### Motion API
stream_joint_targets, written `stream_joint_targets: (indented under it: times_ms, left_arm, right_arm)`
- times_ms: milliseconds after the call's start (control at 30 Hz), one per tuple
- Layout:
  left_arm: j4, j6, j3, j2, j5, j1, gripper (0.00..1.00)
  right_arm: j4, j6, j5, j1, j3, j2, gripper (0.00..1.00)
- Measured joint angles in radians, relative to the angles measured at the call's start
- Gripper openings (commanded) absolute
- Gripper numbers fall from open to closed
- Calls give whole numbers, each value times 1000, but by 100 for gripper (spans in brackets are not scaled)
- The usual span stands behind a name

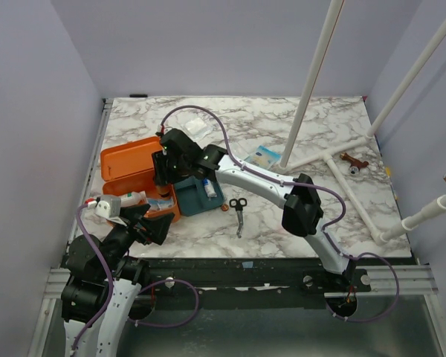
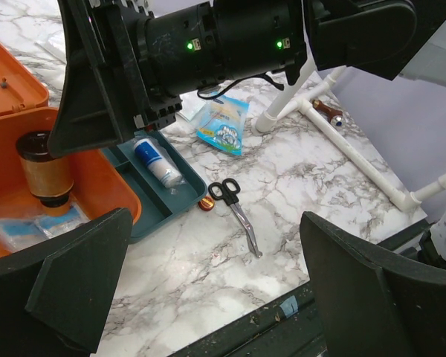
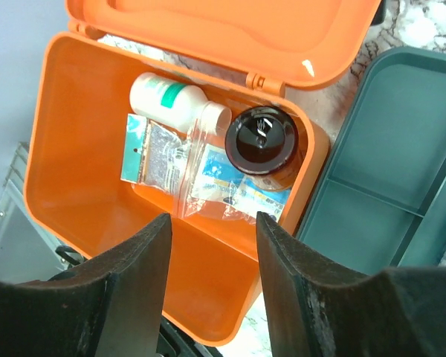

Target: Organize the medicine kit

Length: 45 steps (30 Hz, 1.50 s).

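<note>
The orange medicine kit (image 1: 128, 172) lies open at the left, lid back. In the right wrist view its base (image 3: 82, 201) holds a white bottle with a green label (image 3: 169, 97), an amber bottle with a black cap (image 3: 262, 141) and clear packets (image 3: 197, 169). My right gripper (image 3: 213, 223) is open and empty, hovering just above the kit's near half (image 1: 162, 169). My left gripper (image 2: 214, 245) is wide open and empty, high over the front of the kit (image 1: 147, 225). The amber bottle (image 2: 44, 169) also shows in the left wrist view.
A dark teal tray (image 1: 197, 195) beside the kit holds a white bottle with a blue label (image 2: 156, 162). Scissors (image 1: 238, 210) and a small orange cap (image 2: 206, 204) lie right of it. A blue packet (image 1: 262, 157), a white packet (image 1: 193, 125) and a white pipe frame (image 1: 342, 167) lie farther back.
</note>
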State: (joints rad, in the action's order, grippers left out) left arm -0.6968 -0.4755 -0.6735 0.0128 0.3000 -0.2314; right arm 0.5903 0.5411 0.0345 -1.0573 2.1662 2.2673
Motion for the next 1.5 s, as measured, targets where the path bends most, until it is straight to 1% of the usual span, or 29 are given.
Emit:
stream_joint_targets:
  times_ms: [500,767,867,1000,1133,1267,1367,1500]
  left_arm:
    - [0,0,0,0,0,0,98]
    - [0,0,0,0,0,0,98]
    - [0,0,0,0,0,0,99]
    - [-7,2,-10,0,-8,-1,98]
    - [-50,3,-79,12,-48,-5,98]
    - [-64,-4,-148,51,-108,-5,99]
    - [-80,-21,-154,82,-151,-5,99]
    - [-102,-51,-137,142,-183,-5,98]
  right_arm:
    - [7,0,-7,0,25,0,53]
    - [4,-21,-68,-15,54,12,56]
    - [-40,-27,-98,-31,15,5,57]
    - [-109,-23,-132,-49,-117,-34,58]
    - [-175,-18,-193,-64,-251,-122,62]
    - [-195,-22,-315,-63,-395,-289,65]
    - [-219,-37,-383,-59,-484,-428,66]
    - [-247,-56,-435,-53,-571,-595,67]
